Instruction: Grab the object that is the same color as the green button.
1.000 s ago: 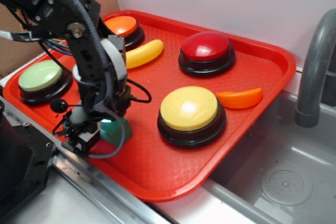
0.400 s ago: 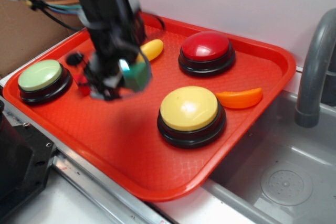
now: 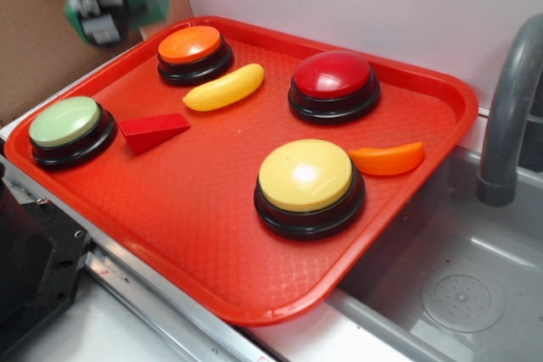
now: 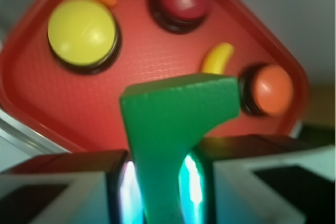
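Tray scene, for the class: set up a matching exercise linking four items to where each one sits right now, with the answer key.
Items:
1. green block
2. red wedge
3. yellow banana
4. orange slice

Places:
A. beside the yellow button, sink side
B. between the orange button and red button
C. held in the gripper, above the tray
D. next to the green button

Pairs: 1-C, 2-D, 3-B, 4-A

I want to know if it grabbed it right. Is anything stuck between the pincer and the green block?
No, nothing visible. The pincer is shut straight on the green block, a finger on either side, held high above the red tray.
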